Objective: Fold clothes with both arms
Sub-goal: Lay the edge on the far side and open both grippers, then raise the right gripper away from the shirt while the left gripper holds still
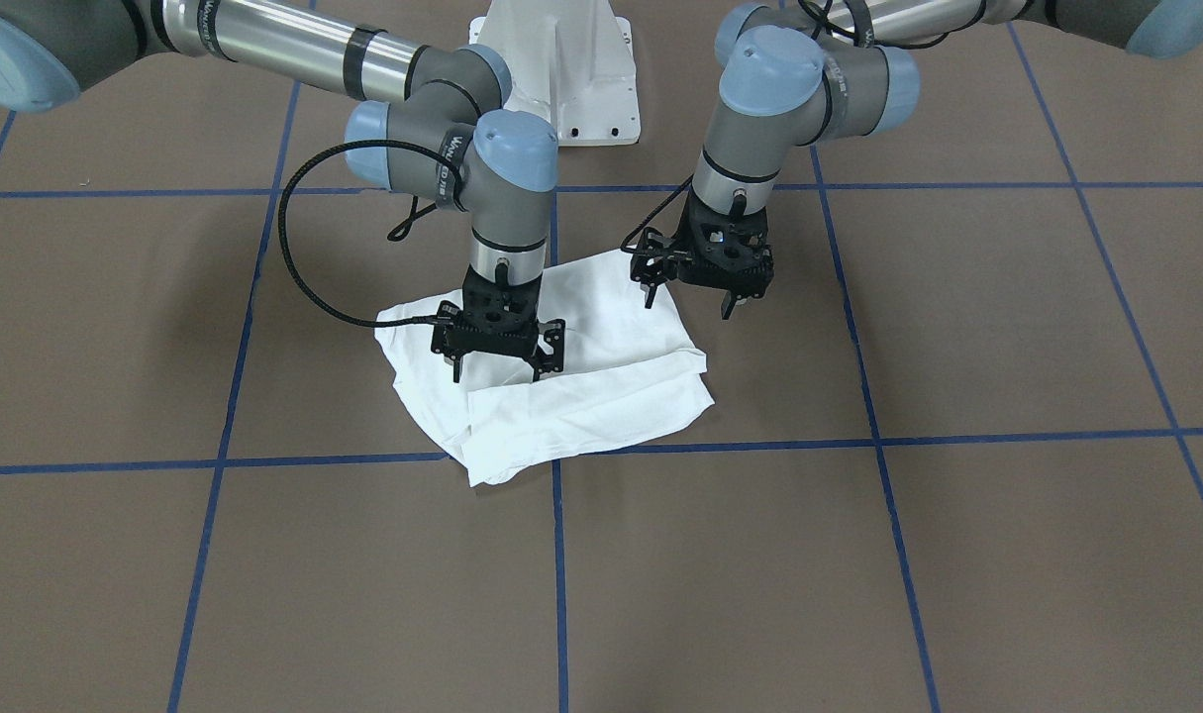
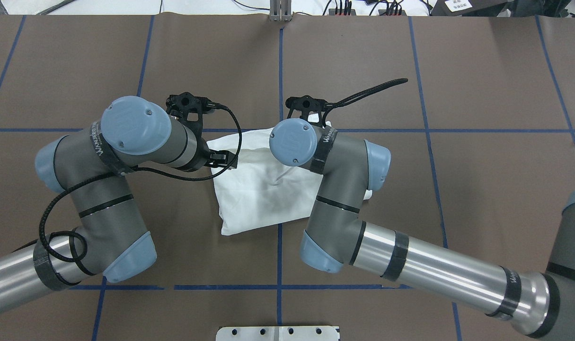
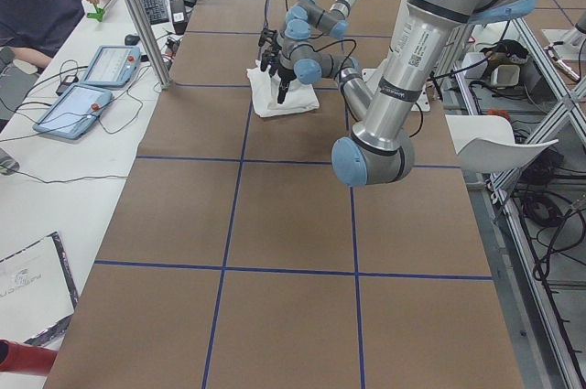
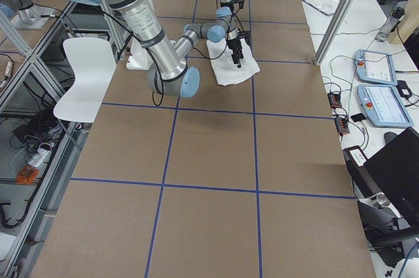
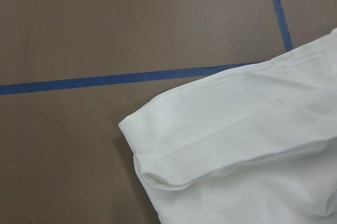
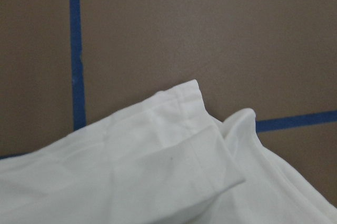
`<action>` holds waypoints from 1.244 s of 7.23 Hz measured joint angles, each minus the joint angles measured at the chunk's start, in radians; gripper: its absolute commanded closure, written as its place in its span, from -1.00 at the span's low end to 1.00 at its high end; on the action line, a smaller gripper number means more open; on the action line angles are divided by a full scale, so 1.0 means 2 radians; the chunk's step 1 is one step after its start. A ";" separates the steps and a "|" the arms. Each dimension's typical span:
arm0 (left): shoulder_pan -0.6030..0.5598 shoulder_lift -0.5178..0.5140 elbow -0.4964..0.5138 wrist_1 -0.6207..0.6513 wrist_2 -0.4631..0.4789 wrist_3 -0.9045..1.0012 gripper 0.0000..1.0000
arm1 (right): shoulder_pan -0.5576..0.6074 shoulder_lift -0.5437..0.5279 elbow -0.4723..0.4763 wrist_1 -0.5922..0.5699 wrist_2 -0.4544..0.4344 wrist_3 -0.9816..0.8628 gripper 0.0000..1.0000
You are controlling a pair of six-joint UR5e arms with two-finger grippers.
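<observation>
the shirt (image 1: 581, 396) lies as a folded, roughly square white bundle at the middle of the table (image 1: 957, 545). it straddles the centre line of blue tape (image 1: 557, 555). taking the overhead view with 12 o'clock pointing away from the robot, it sits just at 6 o'clock of a tape crossing. i read its slightly longer side as running 9 to 3.

the right gripper (image 1: 497, 374) stands over the 3 o'clock half of the bundle, pointing down at a slant. its fingers are spread wide and hold nothing. whether the tips touch the cloth or sit just above it, i can't tell. the left gripper (image 1: 688, 305) hangs at the 9 o'clock edge, also spread wide and empty, and it looks higher off the cloth. so the shirt is directly beneath the right one and toward 3 o'clock from the left one. i judge the right arm the nearer.

the overhead view shows both black gripper ends jutting out past the wrists, but their spread is hard to judge there; the front view across the table shows it better. the wrist cameras show no fingers at all, just the shirt's layered edges close up against the tape.
</observation>
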 measured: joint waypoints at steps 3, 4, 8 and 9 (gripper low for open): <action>-0.003 0.003 -0.011 0.003 -0.002 0.009 -1.00 | 0.060 0.067 -0.150 0.087 -0.017 -0.035 -1.00; -0.002 0.003 -0.010 0.003 -0.002 0.009 -1.00 | 0.079 0.078 -0.161 0.095 -0.001 -0.051 -1.00; 0.000 -0.006 0.042 -0.002 0.001 0.003 -1.00 | 0.112 0.059 -0.112 0.093 0.083 -0.092 -1.00; -0.001 -0.012 0.054 -0.003 0.002 0.001 -0.95 | 0.112 0.042 -0.091 0.093 0.089 -0.093 -1.00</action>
